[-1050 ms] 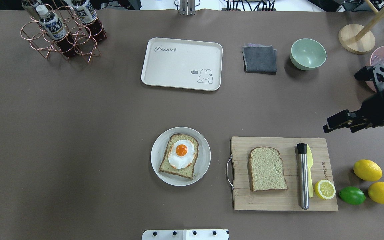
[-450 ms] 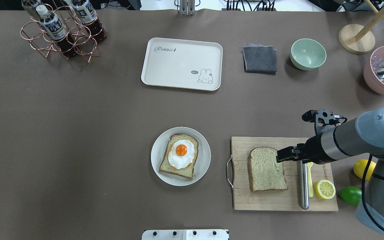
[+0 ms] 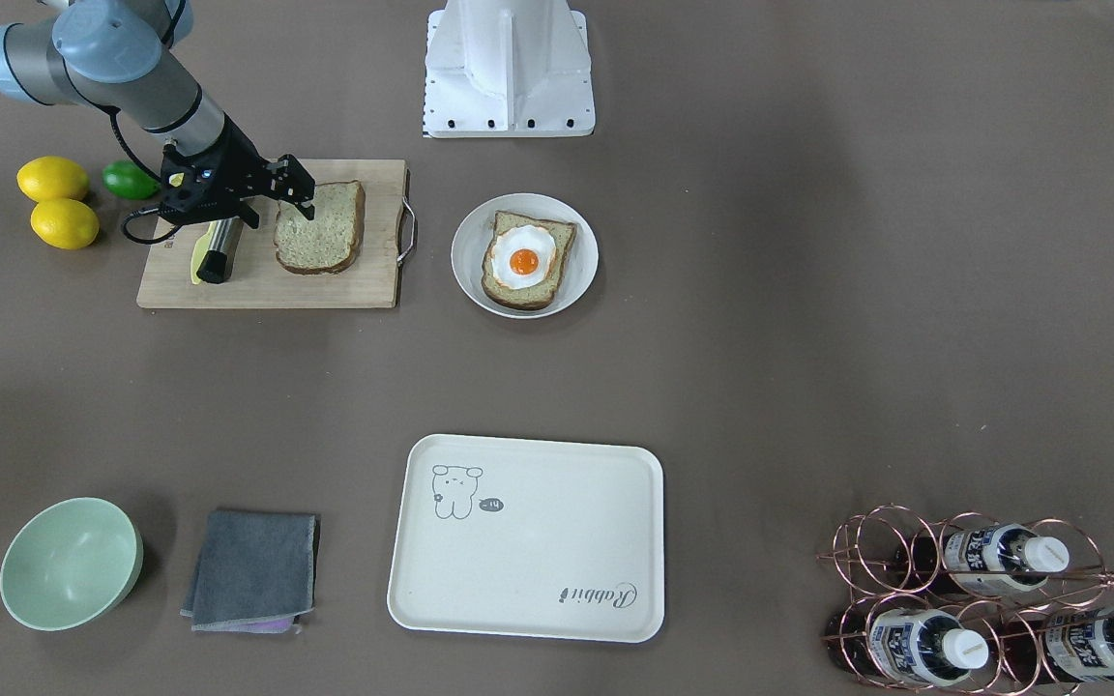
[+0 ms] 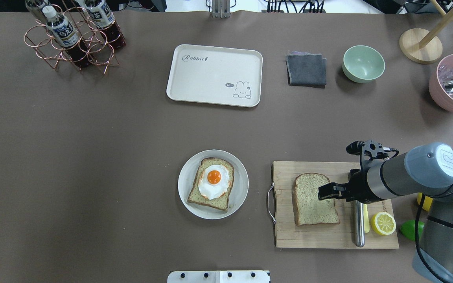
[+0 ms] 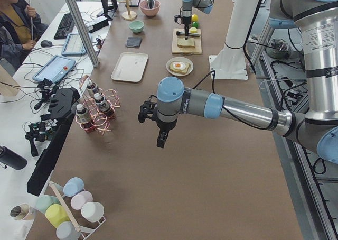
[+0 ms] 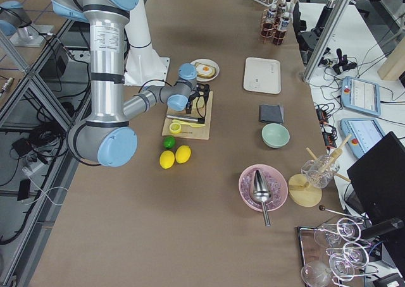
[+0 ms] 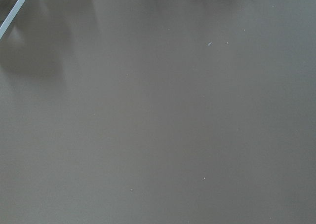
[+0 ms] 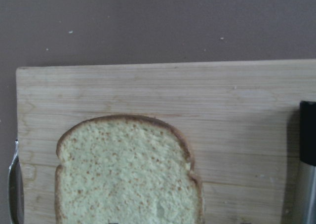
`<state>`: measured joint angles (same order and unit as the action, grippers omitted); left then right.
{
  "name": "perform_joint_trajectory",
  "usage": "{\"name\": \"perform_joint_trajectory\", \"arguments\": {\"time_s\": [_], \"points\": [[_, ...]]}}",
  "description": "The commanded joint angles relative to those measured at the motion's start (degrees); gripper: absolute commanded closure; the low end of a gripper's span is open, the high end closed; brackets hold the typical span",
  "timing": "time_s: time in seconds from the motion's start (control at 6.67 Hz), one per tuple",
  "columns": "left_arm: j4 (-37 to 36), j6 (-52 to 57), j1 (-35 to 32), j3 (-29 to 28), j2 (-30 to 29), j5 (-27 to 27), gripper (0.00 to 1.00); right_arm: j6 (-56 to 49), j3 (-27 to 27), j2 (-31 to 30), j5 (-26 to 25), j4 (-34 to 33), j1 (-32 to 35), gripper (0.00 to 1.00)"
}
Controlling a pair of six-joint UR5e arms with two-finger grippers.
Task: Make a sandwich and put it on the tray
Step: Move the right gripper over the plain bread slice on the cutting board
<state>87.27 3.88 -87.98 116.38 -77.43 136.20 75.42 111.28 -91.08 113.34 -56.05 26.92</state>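
Observation:
One bread slice [image 4: 315, 199] lies flat on the wooden cutting board [image 4: 289, 236]; it also shows in the right wrist view [image 8: 128, 172]. The other slice [image 4: 210, 202], topped with the fried egg [image 4: 212, 181], sits on the round white dish [image 4: 187, 173]. The cream tray [image 4: 210, 74] lies bare at the far middle. My right gripper [image 4: 325, 192] hovers open over the right edge of the slice on the board, holding nothing. My left gripper [image 5: 161, 139] shows only in the exterior left view, above bare table; it holds nothing, but I cannot tell whether it is open or closed.
A metal muddler [image 4: 358, 220], a yellow knife and a lemon half [image 4: 383, 223] lie on the board's right part. A lime [image 4: 409, 230] and lemons lie right of it. A grey cloth [image 4: 306, 70], green bowl [image 4: 363, 63], pink bowl [image 4: 452, 84] and bottle rack [image 4: 73, 35] stand at the back.
My right arm has swung in from the table's right edge, leftward and toward the robot, bringing the gripper over the cutting board and the bread slice's right edge. Nothing else moved.

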Motion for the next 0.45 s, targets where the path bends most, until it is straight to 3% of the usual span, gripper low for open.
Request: {"name": "perform_joint_trajectory", "arguments": {"time_s": [0.0,0.15,0.3], "points": [[0.0,0.1,-0.1,0.1,0.1,0.0,0.03,0.5,-1.2,1.0,-0.4,0.1,-0.6,0.72],[0.0,0.1,-0.1,0.1,0.1,-0.1,0.03,0.4,-0.8,1.2,-0.3,0.2,-0.6,1.0],[0.0,0.1,-0.1,-0.1,0.2,-0.1,0.03,0.4,-0.6,1.4,-0.3,0.2,-0.6,1.0]]}}
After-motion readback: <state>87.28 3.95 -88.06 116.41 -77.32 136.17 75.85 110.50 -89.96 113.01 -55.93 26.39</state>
